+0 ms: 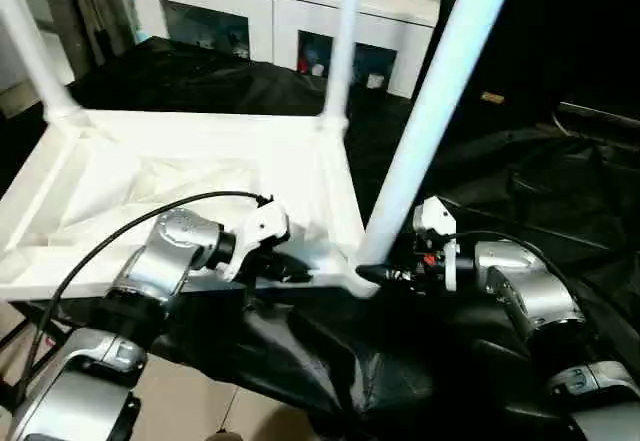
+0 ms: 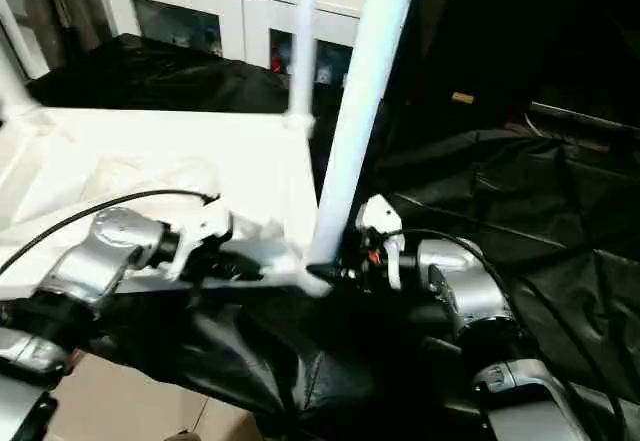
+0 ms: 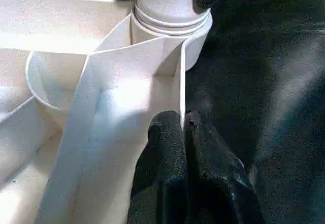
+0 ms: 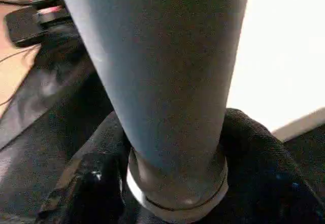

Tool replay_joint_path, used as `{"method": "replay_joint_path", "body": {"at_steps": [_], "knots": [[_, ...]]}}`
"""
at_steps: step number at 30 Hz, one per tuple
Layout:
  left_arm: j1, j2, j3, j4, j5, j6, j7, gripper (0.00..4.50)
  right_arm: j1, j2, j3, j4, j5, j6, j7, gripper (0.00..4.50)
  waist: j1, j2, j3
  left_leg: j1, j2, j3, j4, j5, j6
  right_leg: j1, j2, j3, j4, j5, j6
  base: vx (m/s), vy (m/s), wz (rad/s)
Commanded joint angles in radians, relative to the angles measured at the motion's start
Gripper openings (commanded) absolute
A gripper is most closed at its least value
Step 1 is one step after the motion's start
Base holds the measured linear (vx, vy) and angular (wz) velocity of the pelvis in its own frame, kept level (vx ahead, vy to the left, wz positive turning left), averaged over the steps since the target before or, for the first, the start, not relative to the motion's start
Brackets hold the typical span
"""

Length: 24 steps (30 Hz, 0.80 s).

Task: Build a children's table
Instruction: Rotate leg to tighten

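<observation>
A black sheet [image 1: 520,211] covers the work surface, and a white cabinet [image 1: 280,11] with glass doors stands along the far wall. On the sheet we see the tabletop [image 1: 180,186] lying upside down, its ribbed underside up. Three legs rise from its corners: one at the far left [image 1: 30,51], one at the far right [image 1: 342,51], and the near-right leg [image 1: 440,111], which leans to the right out of its socket [image 3: 195,36].

Our left gripper [image 1: 290,266] sits at the tabletop's near edge, just left of that socket. Its fingers [image 3: 167,153] are pressed together on the thin near wall of the tabletop, one inside and one outside.

Our right gripper [image 1: 385,276] reaches in from the right to the foot of the near-right leg. Its fingers [image 4: 259,158] stand on either side of the leg's ringed base, closed around it.
</observation>
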Motion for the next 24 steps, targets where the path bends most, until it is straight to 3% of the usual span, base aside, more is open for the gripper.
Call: {"method": "replay_joint_path", "body": {"at_steps": [1, 7, 10, 13, 14, 16, 19, 21, 24], "knots": [[0.001, -0.009, -0.023, -0.007, -0.004, 0.002, -0.013, 0.0, 0.02, 0.006, 0.05, 0.002, -0.011, 0.021, 0.043, 2.38, 0.005, 0.003, -0.052, 0.0, 0.008, 0.011, -0.057, -0.181, 0.041, 0.051, -0.055, 0.04, -0.071, -0.126, -0.213, 0.0, 0.0, 0.0], [-0.003, -0.008, -0.027, -0.002, 0.0, -0.002, -0.005, 0.0, 0.03, 0.019, 0.045, -0.013, -0.004, 0.038, 0.048, 2.23, 0.004, 0.0, -0.052, 0.0, 0.007, 0.01, -0.058, -0.188, 0.032, 0.051, -0.056, 0.04, -0.074, -0.148, -0.203, 0.0, 0.0, 0.0], [-0.016, -0.033, -0.018, 0.028, 0.022, 0.005, 0.083, 0.0, 0.039, 0.039, 0.03, -0.004, -0.003, 0.031, 0.003, 2.2, 0.005, 0.0, -0.052, 0.001, 0.008, 0.009, -0.059, -0.187, 0.03, 0.051, -0.057, 0.04, -0.073, -0.145, -0.203, 0.0, 0.0, 0.0], [-0.041, -0.082, 0.003, 0.078, 0.044, 0.021, 0.207, 0.0, 0.022, 0.094, -0.019, 0.071, -0.033, 0.015, -0.198, 2.15, 0.003, 0.002, -0.046, 0.006, 0.006, 0.008, -0.063, -0.234, 0.011, 0.043, -0.059, 0.041, -0.085, -0.234, -0.186, 0.0, 0.0, 0.0], [-0.055, -0.112, 0.011, 0.1, 0.052, 0.034, 0.269, 0.0, 0.011, 0.127, -0.047, 0.109, -0.042, 0.013, -0.314, 2.15, 0.001, 0.004, -0.044, 0.007, 0.005, 0.005, -0.066, -0.265, -0.006, 0.042, -0.061, 0.041, -0.091, -0.302, -0.168, 0.0, 0.0, 0.0], [-0.06, -0.123, 0.014, 0.107, 0.054, 0.04, 0.291, 0.0, 0.009, 0.139, -0.057, 0.117, -0.043, 0.016, -0.352, 2.1, -0.004, 0.003, -0.043, 0.009, 0.006, 0.0, -0.07, -0.301, -0.024, 0.038, -0.063, 0.039, -0.099, -0.386, -0.138, 0.0, 0.0, 0.0], [-0.092, -0.209, 0.023, 0.153, 0.07, 0.066, 0.441, 0.0, -0.01, 0.21, -0.103, 0.158, -0.052, 0.045, -0.554, 2.05, -0.008, 0.006, -0.046, 0.007, 0.006, -0.002, -0.072, -0.311, -0.026, 0.038, -0.061, 0.04, -0.102, -0.383, -0.124, 0.0, 0.0, 0.0], [-0.105, -0.249, 0.021, 0.171, 0.074, 0.068, 0.486, 0.0, -0.019, 0.242, -0.104, 0.175, -0.082, 0.04, -0.652, 2.05, -0.009, 0.002, -0.044, 0.011, 0.003, -0.001, -0.07, -0.328, -0.025, 0.035, -0.059, 0.039, -0.105, -0.391, -0.124, 0.0, 0.0, 0.0], [-0.105, -0.276, 0.005, 0.167, 0.078, 0.063, 0.484, 0.0, -0.016, 0.268, -0.085, 0.161, -0.101, 0.025, -0.656, 2.05, -0.008, 0.005, -0.044, 0.01, 0.001, -0.002, -0.072, -0.341, -0.018, 0.035, -0.059, 0.04, -0.11, -0.403, -0.108, 0.0, 0.0, 0.0]]}}
